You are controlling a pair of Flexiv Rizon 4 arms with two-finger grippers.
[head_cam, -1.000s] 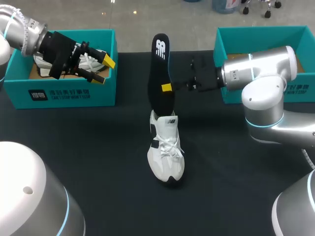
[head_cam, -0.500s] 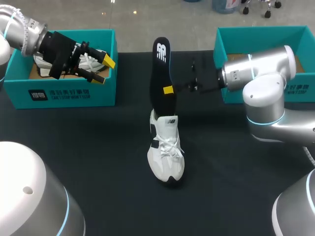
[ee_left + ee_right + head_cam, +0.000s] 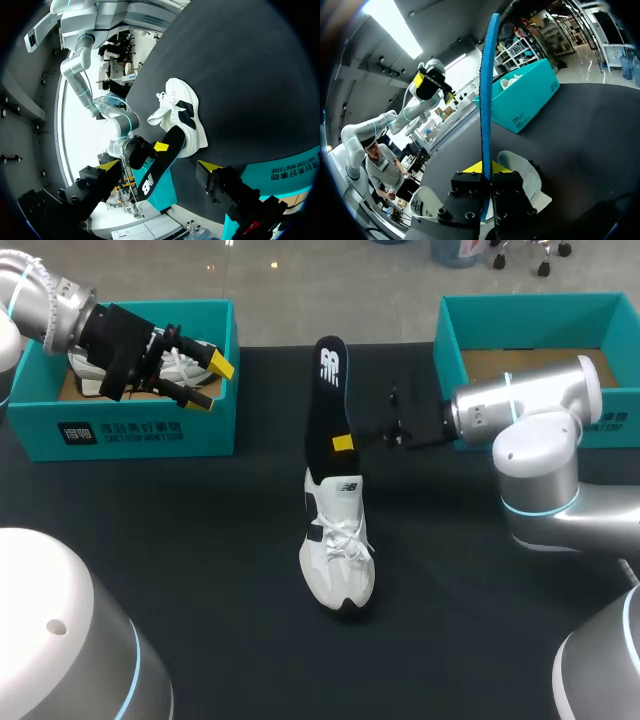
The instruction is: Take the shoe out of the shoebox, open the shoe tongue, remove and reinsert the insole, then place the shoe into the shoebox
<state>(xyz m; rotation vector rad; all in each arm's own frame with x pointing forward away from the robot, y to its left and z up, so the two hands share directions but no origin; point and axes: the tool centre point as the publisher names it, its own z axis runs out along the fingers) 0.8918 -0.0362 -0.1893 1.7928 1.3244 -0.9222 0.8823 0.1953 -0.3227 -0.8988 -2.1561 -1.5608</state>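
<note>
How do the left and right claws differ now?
The left claw is open and empty; the right claw is shut on the insole. The left claw sits over the left box; the right claw is mid-table, just above the shoe. Both have yellow tips.

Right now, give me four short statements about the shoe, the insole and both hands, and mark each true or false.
1. The right hand is shut on the black foam insole. True.
2. The white lace-up sneaker lies on its side. False: it stands on its sole on the black table.
3. The left hand grips the sneaker's tongue. False: it is open over the left teal shoebox, holding nothing.
4. The insole stands upright, its lower end at the sneaker's opening. True.
</note>
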